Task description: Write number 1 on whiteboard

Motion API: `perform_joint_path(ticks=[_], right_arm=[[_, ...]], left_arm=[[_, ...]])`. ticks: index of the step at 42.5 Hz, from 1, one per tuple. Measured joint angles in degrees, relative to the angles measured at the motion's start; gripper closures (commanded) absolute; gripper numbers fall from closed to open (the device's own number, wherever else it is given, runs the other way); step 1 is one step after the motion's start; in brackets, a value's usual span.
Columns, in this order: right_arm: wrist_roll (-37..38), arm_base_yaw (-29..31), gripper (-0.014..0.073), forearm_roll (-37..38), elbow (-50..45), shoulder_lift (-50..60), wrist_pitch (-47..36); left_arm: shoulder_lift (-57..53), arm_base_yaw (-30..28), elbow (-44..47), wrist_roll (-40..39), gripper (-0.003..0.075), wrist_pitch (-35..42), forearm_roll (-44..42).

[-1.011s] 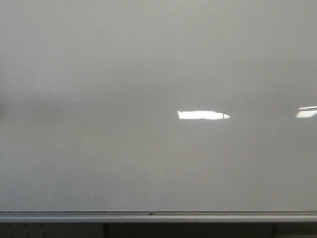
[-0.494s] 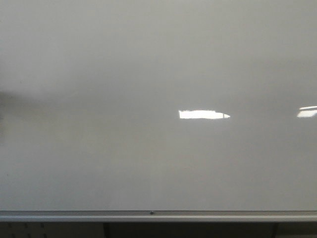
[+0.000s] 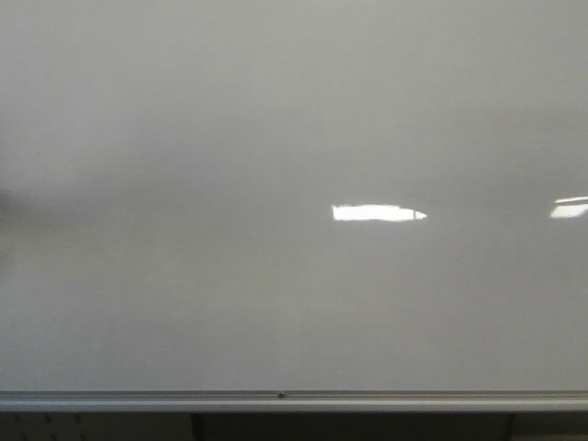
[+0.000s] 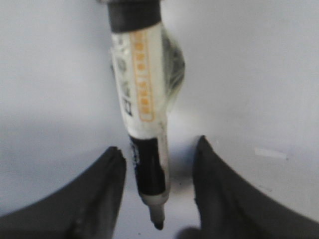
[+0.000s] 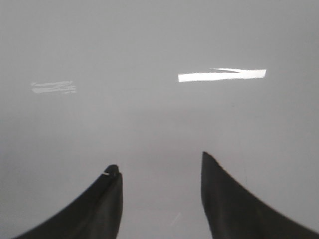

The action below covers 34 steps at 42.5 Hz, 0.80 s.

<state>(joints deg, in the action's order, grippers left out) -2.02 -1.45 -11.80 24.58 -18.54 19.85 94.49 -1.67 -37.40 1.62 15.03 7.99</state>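
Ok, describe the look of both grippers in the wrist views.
Each gripper shows only two fingers. The left gripper has dark grey to black fingers, broad at the base and curving up to blunt tips, matte and slightly scuffed. The right gripper has matching dark, horn-shaped fingers, with a small pale mark at one tip. No cables or lettering are visible on the grippers. Neither arm appears in the front view.

On my left wrist feed, the left gripper (image 4: 158, 196) shows two matte black fingers (image 4: 99, 199), broad at the base and curving to blunt tips. The right gripper (image 5: 160, 199) looks the same: dark, smooth, horn-shaped fingers (image 5: 94, 209), one tip carrying a small pale nick.
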Motion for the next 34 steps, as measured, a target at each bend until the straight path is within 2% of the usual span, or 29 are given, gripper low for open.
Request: perform_joint_path(ticks=[3,11,16,26,34], right_arm=[[0.0,0.0,0.0197,0.0,0.0,0.0,0.0],[0.0,0.0,0.0197,0.0,0.0,0.0,0.0],[0.0,0.0,0.0197,0.0,0.0,0.0,0.0],[0.0,0.0,0.0197,0.0,0.0,0.0,0.0],[0.0,0.0,0.0197,-0.44,0.9,-0.52,4.0]], left_arm=[[0.04,0.0,0.0,0.0,0.0741,-0.25,0.1],[0.04,0.0,0.0,0.0,0.0741,-0.49,-0.68],[-1.81,0.0,-0.04,0.0,0.0741,-4.0,-2.59],[-11.94,1.53,-3.64,1.43,0.074,-24.81,-5.83],[-18.62,8.45,-7.99,9.88,0.074,-42.47,-6.17]])
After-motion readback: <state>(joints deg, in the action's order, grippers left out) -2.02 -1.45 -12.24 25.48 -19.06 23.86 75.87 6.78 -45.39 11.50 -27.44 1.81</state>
